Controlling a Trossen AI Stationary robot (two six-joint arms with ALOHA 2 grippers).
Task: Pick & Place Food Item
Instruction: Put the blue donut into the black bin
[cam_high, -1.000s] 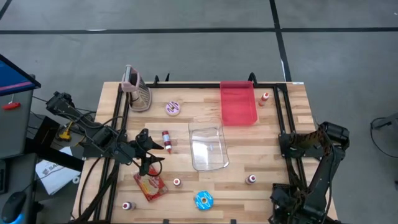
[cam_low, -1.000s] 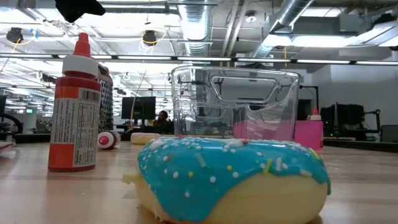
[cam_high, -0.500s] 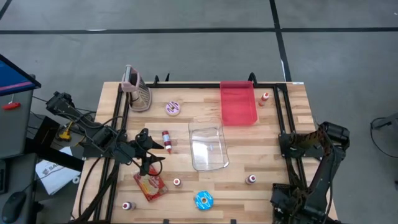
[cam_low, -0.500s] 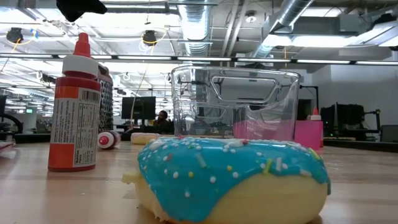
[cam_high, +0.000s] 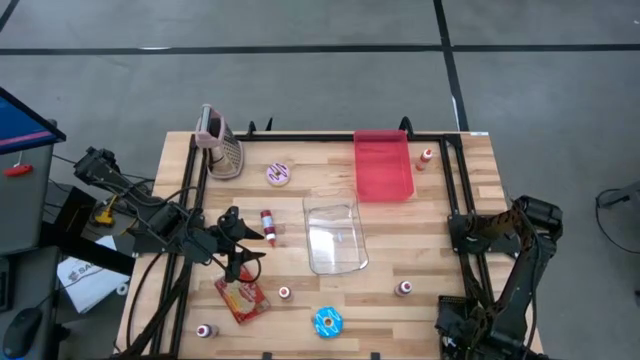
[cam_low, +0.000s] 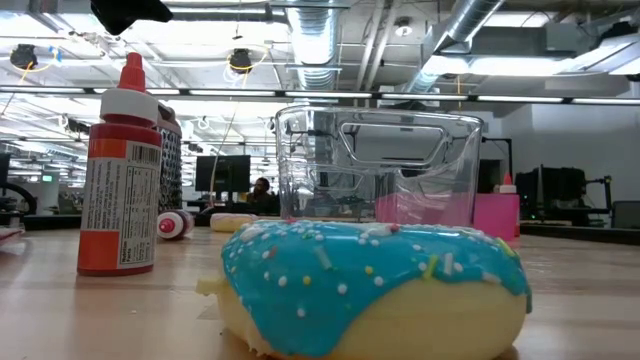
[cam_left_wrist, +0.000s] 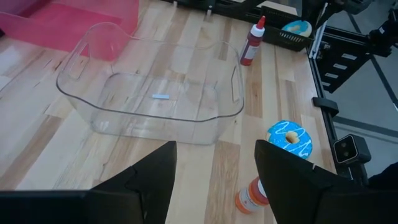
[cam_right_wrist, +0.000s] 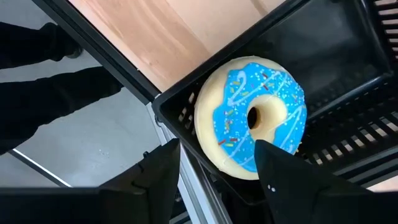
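Note:
A blue-iced donut (cam_right_wrist: 252, 118) lies flat in a black wire basket (cam_right_wrist: 348, 68) on the table's near right corner. My right gripper (cam_right_wrist: 214, 180) hangs open just above it, pointing down, with nothing between its fingers. A second blue donut (cam_high: 327, 322) lies on the table near the front edge, and a pink donut (cam_high: 279, 174) lies at the back left. My left gripper (cam_left_wrist: 214, 180) stands open above the table's left part (cam_high: 240, 248), facing the clear container (cam_left_wrist: 155, 93), and holds nothing.
A pink tray (cam_high: 383, 165) lies at the back right, behind the clear container (cam_high: 334, 236). A grater (cam_high: 222, 150), a red bottle (cam_high: 268, 225), a red packet (cam_high: 243, 298) and several small bottles are scattered about. Black frame rails (cam_high: 455, 190) run along both sides.

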